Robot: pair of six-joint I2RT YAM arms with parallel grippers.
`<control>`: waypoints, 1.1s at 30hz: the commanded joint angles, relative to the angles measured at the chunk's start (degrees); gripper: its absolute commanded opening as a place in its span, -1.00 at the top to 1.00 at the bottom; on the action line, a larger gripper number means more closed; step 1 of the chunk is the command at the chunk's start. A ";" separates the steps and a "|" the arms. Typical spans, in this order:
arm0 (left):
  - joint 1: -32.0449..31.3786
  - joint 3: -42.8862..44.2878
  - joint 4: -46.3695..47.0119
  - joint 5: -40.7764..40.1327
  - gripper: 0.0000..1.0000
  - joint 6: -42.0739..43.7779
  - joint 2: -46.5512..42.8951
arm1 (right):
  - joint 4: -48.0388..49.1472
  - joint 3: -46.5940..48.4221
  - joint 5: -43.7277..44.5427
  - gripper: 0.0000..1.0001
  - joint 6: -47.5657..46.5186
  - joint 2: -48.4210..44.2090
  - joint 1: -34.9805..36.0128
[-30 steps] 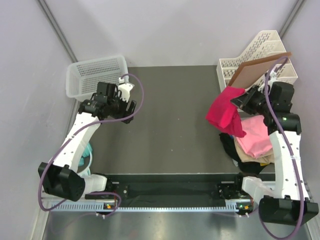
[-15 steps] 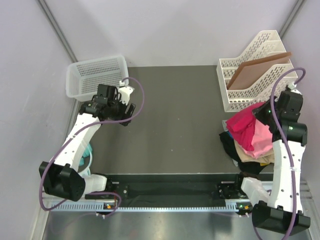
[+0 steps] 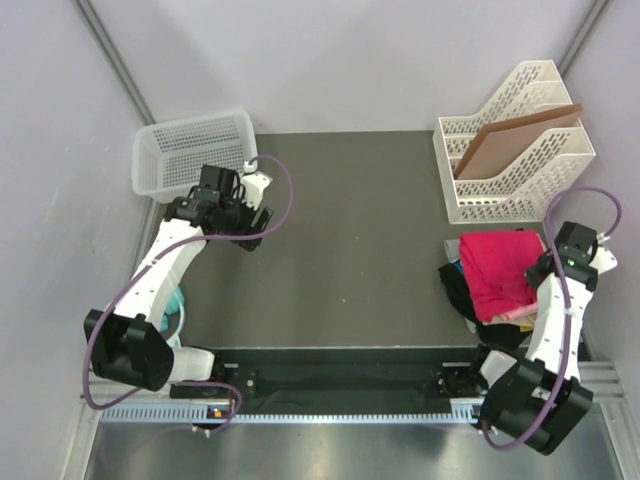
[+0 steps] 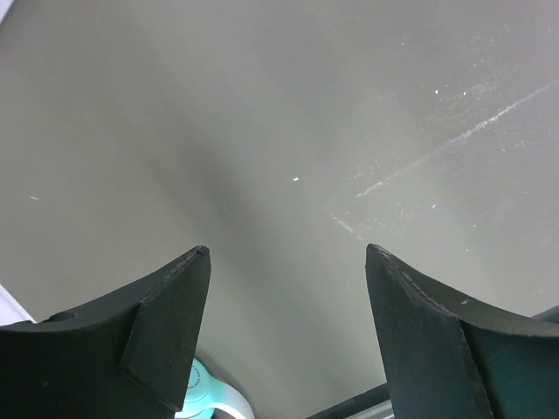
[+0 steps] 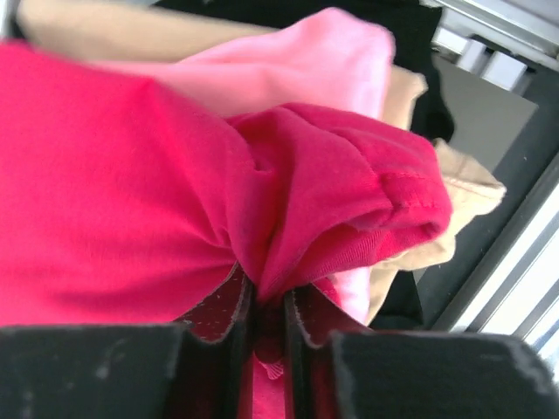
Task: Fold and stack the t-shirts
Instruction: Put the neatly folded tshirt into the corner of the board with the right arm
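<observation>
The crimson-pink t-shirt (image 3: 498, 270) lies folded on top of the pile at the table's right edge. My right gripper (image 5: 266, 292) is shut on a fold of it (image 5: 131, 192), and in the top view the gripper (image 3: 548, 268) sits at the shirt's right side. Under it show the light pink shirt (image 5: 323, 61), the beige shirt (image 5: 458, 188) and the black shirt (image 3: 458, 290). My left gripper (image 4: 288, 262) is open and empty over the bare dark mat; in the top view it (image 3: 250, 215) is at the left, just below the basket.
A white mesh basket (image 3: 190, 150) stands at the back left. A white file organiser (image 3: 510, 150) holding a brown board (image 3: 515, 140) stands at the back right, just behind the pile. A teal object (image 3: 175, 305) lies by the left arm. A metal rail (image 3: 340, 385) runs along the front.
My right gripper has swung right and down with the crimson shirt, from hanging above the table to lying on the pile. The left arm has hardly moved.
</observation>
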 commanded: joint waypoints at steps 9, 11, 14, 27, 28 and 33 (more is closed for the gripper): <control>0.43 0.49 -0.51 -2.65 -0.53 3.16 -2.53 | 2.77 7.47 -5.16 -0.99 3.44 11.81 -9.72; 0.43 -0.30 -0.24 -3.00 -0.53 3.34 -2.71 | 1.62 9.14 -5.26 -0.99 3.35 9.98 -9.55; 0.43 -0.66 -0.24 -3.09 -0.53 3.34 -2.71 | -2.15 12.73 -0.62 -0.99 3.96 4.98 -7.09; 0.51 -0.92 -0.77 -4.14 -0.52 2.37 -2.79 | -3.16 26.13 -5.55 -1.00 2.38 0.11 3.73; 0.51 -0.92 -0.85 -4.23 -0.52 2.20 -2.88 | -2.35 24.63 -7.61 -0.99 2.82 1.25 3.73; 0.51 -1.27 -1.12 -5.29 -0.52 2.02 -3.58 | 4.32 13.73 -12.99 -0.99 3.87 6.62 3.38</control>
